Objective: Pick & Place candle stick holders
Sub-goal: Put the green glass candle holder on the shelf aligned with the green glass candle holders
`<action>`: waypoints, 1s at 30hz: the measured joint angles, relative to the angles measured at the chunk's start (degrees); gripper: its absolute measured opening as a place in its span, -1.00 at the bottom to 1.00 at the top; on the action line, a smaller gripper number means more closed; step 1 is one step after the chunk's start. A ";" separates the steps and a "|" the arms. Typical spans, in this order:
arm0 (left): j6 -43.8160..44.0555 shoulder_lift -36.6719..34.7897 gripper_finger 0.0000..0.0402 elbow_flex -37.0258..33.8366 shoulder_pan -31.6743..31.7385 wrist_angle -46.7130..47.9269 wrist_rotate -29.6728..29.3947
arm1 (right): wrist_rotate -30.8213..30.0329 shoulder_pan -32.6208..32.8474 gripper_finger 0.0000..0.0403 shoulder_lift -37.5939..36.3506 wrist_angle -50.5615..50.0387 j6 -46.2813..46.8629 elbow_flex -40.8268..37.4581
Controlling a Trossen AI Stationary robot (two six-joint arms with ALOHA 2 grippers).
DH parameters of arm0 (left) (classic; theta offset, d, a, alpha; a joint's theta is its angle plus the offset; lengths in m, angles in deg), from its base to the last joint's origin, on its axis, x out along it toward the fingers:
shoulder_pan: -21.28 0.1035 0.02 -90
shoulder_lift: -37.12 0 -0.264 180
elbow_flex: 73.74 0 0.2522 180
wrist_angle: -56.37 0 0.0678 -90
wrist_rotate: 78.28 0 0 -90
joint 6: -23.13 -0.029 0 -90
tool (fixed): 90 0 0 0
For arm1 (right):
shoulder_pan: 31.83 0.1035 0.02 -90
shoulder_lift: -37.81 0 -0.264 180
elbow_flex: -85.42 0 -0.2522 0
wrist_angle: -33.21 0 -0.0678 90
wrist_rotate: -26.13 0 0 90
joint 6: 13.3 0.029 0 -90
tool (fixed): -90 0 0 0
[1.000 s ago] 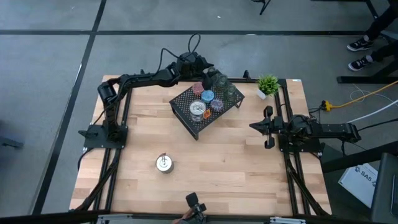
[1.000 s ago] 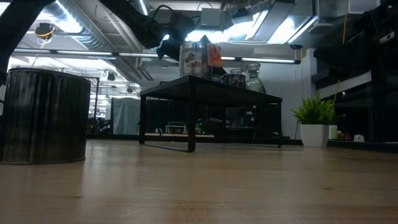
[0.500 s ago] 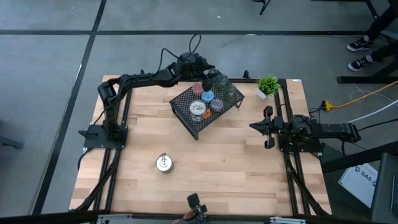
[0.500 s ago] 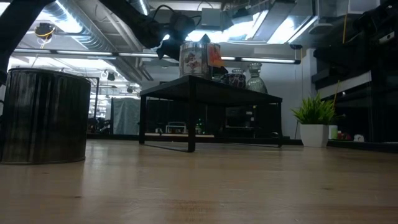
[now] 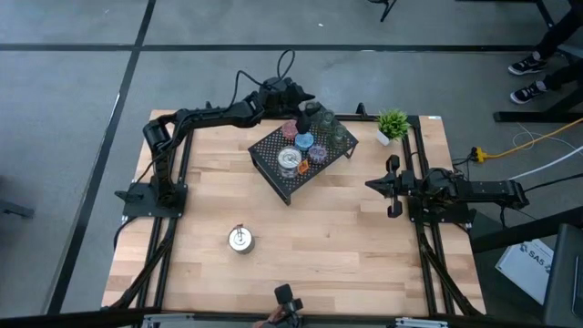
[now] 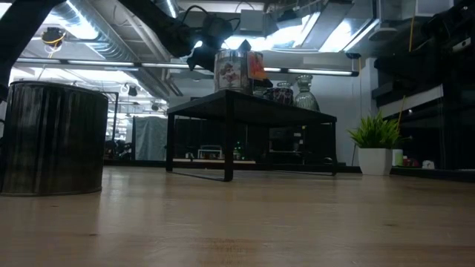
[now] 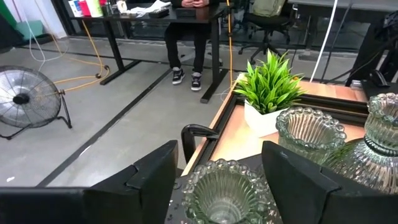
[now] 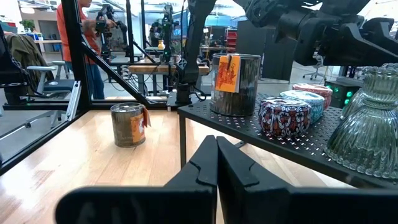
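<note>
Placement nearly complete
Left gripper (image 7: pixel 217 180) jaws spread around a green glass holder (image 7: pixel 225 193) on the rack (image 5: pixel 282 176); one silver holder (image 5: pixel 240 239) remains on the table (image 5: pixel 328 246). Right gripper (image 5: pixel 370 184) jaws pressed together, idle.

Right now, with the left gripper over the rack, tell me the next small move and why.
Probably ease the left gripper straight back toward its own arm. In the left wrist view its fingers stand apart on either side of a green glass holder sitting on the black rack, with gaps showing, so it looks released. The other glass holders stand close by, so a sideways move risks a knock. The right gripper waits shut at the table's right edge.
</note>
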State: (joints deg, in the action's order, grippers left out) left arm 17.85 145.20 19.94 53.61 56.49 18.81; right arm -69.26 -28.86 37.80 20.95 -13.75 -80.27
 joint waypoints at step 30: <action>-0.91 -10.20 -0.21 0.07 -0.15 11.48 -4.26 | -0.02 0.00 -1.00 0.00 -0.01 0.01 0.00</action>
State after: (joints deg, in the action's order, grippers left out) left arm 16.95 134.99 20.00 53.46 67.98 14.56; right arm -69.27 -28.86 37.80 20.94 -13.73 -80.27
